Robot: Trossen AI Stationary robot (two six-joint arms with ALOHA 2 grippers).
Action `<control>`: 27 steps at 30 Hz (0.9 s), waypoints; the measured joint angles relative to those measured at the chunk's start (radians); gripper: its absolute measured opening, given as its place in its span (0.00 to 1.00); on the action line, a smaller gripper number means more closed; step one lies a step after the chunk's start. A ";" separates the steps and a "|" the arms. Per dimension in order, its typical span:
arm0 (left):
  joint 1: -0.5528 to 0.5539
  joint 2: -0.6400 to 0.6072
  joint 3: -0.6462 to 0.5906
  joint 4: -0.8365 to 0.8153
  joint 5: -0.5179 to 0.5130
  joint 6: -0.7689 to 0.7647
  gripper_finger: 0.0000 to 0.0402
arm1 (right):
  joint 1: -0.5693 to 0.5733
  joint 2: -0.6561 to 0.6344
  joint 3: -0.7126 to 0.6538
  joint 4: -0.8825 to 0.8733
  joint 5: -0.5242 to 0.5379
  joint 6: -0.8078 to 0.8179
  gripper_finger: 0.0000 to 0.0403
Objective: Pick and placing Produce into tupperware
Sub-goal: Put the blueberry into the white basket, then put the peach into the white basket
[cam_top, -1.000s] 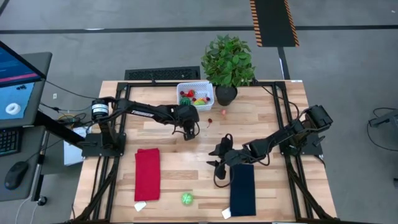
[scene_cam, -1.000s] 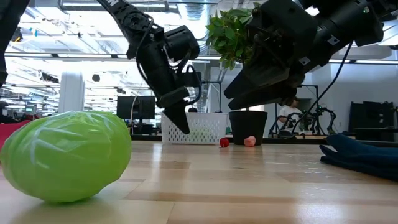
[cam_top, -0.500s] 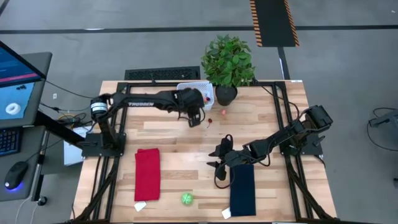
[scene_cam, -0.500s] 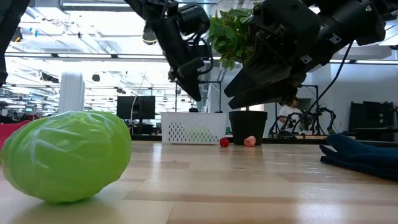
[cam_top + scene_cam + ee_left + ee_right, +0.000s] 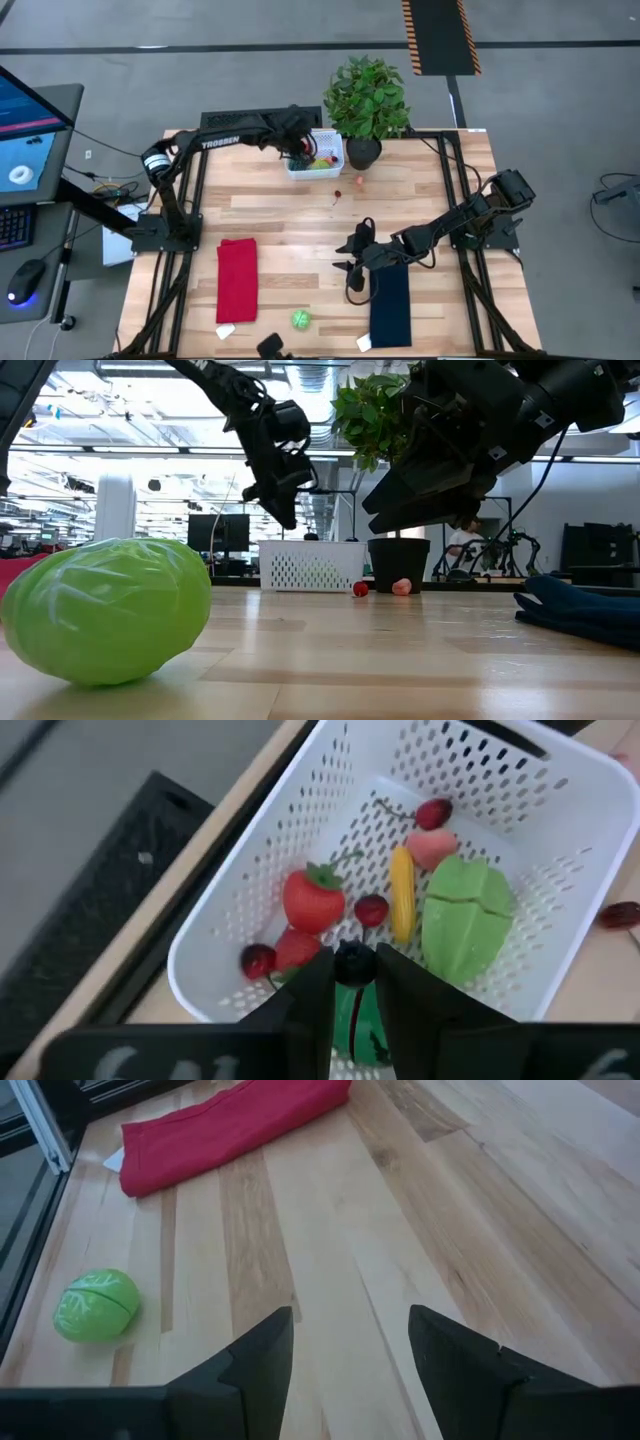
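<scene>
Left gripper (image 5: 352,982): over the white basket (image 5: 300,840) at the bench's far edge, jaws nearly shut above a dark-green striped ball (image 5: 352,1005). Right gripper (image 5: 350,1350): jaws apart, waiting near-centre.

My table (image 5: 280,225) is pale wood planking, smooth with a soft sheen and visible grain. The tupperware (image 5: 300,840) is white plastic, glossy, its walls perforated all over. Inside it the strawberry (image 5: 312,898), the corn cob (image 5: 401,893) and the green leafy piece (image 5: 466,915) look like smooth moulded plastic. The green cabbage (image 5: 105,610) shines as if wrapped in film. The red cloth (image 5: 237,280) and dark blue cloth (image 5: 390,305) are matt fabric. My left claw (image 5: 352,982) has matt black fingers.
</scene>
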 joint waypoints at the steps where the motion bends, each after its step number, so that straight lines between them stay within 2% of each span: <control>1: 0.010 0.000 -0.001 -0.004 0.016 -0.003 0.16 | 0.000 0.000 0.000 0.000 0.000 0.000 0.55; 10: 0.012 0.000 -0.012 0.018 0.032 -0.051 0.46 | -0.002 0.000 0.000 -0.003 0.030 0.000 0.55; 13: 0.004 -0.004 -0.012 -0.031 0.032 -0.010 0.51 | -0.012 0.000 0.000 -0.046 0.094 0.008 0.55; 17: -0.013 -0.030 -0.017 -0.122 0.064 0.015 0.53 | -0.040 -0.010 0.000 -0.135 0.163 0.034 0.55; 21: -0.039 -0.100 -0.051 -0.078 0.182 0.031 0.53 | -0.070 -0.010 0.000 -0.175 0.160 0.034 0.55; 25: -0.079 -0.240 -0.170 0.128 0.378 0.050 0.52 | -0.083 -0.010 0.000 -0.157 0.121 -0.026 0.55; 27: -0.103 -0.322 -0.263 0.240 0.439 0.045 0.52 | -0.080 -0.010 0.000 -0.137 0.086 -0.060 0.55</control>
